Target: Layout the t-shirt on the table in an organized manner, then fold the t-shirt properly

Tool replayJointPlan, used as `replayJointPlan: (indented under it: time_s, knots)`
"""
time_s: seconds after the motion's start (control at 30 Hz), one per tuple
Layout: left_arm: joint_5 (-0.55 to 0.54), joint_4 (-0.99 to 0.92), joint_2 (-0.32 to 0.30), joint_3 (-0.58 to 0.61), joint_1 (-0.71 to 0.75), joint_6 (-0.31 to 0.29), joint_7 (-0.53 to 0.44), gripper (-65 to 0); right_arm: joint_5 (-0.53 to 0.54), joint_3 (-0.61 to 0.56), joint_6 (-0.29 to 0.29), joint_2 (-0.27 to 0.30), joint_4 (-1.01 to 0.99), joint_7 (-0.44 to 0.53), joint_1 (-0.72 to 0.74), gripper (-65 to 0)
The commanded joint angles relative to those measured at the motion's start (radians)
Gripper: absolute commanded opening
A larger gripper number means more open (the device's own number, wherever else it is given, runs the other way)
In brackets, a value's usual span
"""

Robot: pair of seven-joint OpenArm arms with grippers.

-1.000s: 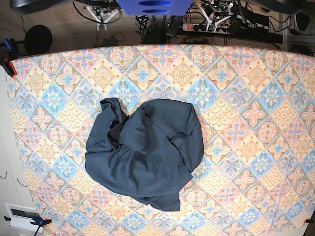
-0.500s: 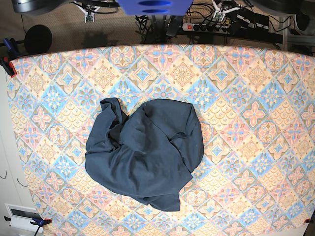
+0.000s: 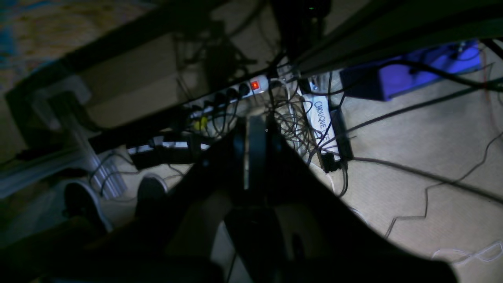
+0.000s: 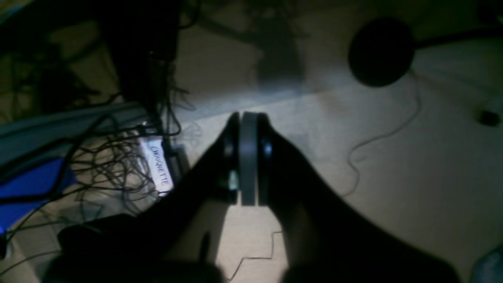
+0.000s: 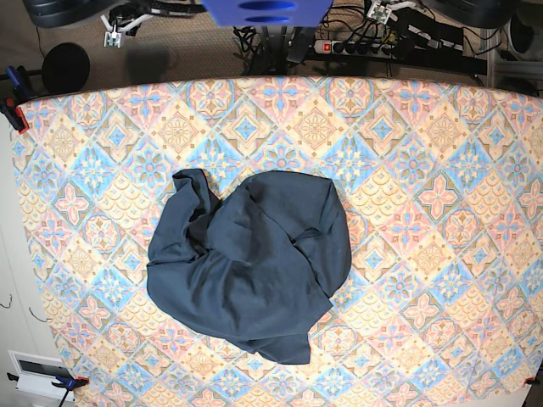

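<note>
The dark navy t-shirt (image 5: pixel 250 263) lies crumpled in a rounded heap, left of centre on the patterned table (image 5: pixel 424 170), with nothing touching it. Both grippers hang past the table's far edge, well away from the shirt. My right gripper (image 5: pixel 114 32) shows at the top left of the base view. In its own wrist view the right gripper (image 4: pixel 248 118) is shut and holds nothing, over bare floor. My left gripper (image 5: pixel 380 10) sits at the top right of the base view. The left wrist view shows the left gripper (image 3: pixel 255 122) shut and holding nothing, above tangled cables.
A power strip (image 5: pixel 327 47) with a lit red switch (image 3: pixel 254 85) and loose cables lie on the floor behind the table. A black round object (image 5: pixel 66 66) stands by the far left corner. A clamp (image 5: pixel 13 110) grips the cloth's left edge.
The right gripper has swung leftward along the far edge in the base view. The left gripper has drawn slightly further back. The t-shirt has not moved.
</note>
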Motion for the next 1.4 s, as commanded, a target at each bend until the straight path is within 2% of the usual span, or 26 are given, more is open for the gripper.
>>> replayJointPlan:
  time_s: [0.0, 0.1, 0.2, 0.37, 0.57, 0.67, 0.87, 1.13, 1.3, 1.37]
  knots:
    - [-0.002, 0.049, -0.002, 0.000, 0.029, -0.002, -0.024, -65.0, 0.005, 0.032, -0.015, 0.020, 0.037, 0.019, -0.030, -65.0]
    - [0.000, 0.158, -0.033, -0.002, 0.074, 0.000, -0.024, -65.0, 0.005, 0.069, -0.015, 0.020, 0.143, 0.019, -0.073, -65.0]
    - [0.000, 0.267, -0.037, -0.002, 0.097, 0.000, -0.022, -65.0, 0.005, 0.102, -0.015, 0.020, 0.247, 0.016, -0.105, -65.0]
    - [0.000, 0.412, -0.039, -0.035, 0.138, 0.000, -0.022, -65.0, 0.005, 0.178, -0.015, 0.020, 0.422, -0.079, -0.128, -65.0]
    - [0.000, 0.506, -0.074, -0.037, 0.115, 0.000, -0.022, -65.0, 0.005, 0.193, -0.015, 0.020, 0.597, -0.164, -0.122, -65.0]
    - [-0.025, 0.509, -0.074, -0.035, 0.051, 0.000, 0.013, -65.0, 0.005, 0.191, -0.015, 0.020, 0.626, -0.195, -0.120, -65.0]
    - [-0.213, 0.526, -0.074, -0.037, -0.143, -0.002, 0.176, -65.0, 0.005, 0.187, -0.015, 0.022, 0.662, -0.262, -0.053, -65.0]
    - [-0.408, 0.529, -0.067, -0.037, -0.436, -0.003, 0.363, -65.0, 0.005, 0.187, -0.015, 0.022, 0.669, -0.322, 0.024, -65.0]
    - [-0.503, 0.507, -0.050, -0.031, -0.565, -0.005, 0.403, -65.0, 0.005, 0.185, -0.015, 0.022, 0.671, -0.331, 0.047, -65.0]
    - [-0.530, 0.477, -0.050, -0.028, -0.612, -0.005, 0.404, -60.6, 0.005, 0.184, -0.015, 0.022, 0.671, -0.331, 0.069, -65.0]
